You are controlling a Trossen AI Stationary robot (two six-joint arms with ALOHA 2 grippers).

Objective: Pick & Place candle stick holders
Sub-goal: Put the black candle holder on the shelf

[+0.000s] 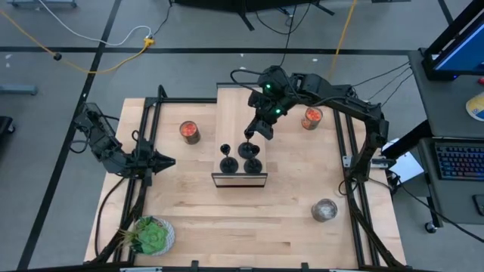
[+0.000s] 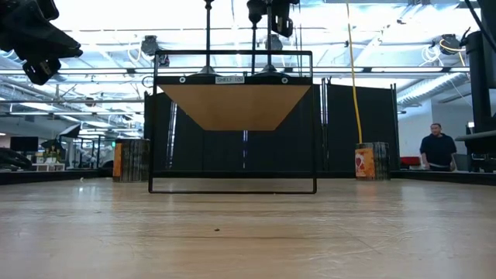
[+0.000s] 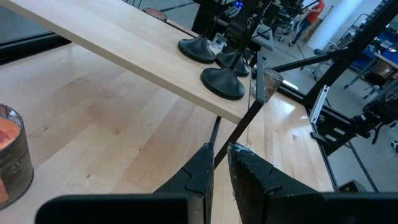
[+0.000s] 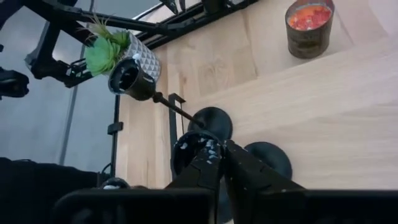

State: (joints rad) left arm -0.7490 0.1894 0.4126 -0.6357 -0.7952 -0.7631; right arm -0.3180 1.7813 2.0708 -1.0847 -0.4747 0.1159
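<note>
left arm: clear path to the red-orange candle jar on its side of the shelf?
Probably yes. The left gripper, fingers slightly open, sits at the table's left edge, and the jar stands on bare wood beside the raised shelf. Nothing lies between them. It would need to open wider first.

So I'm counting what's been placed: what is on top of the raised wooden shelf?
Three black candle stick holders stand near the shelf's front edge. The right gripper is shut at the middle one's top, so that holder's cup is covered.
</note>
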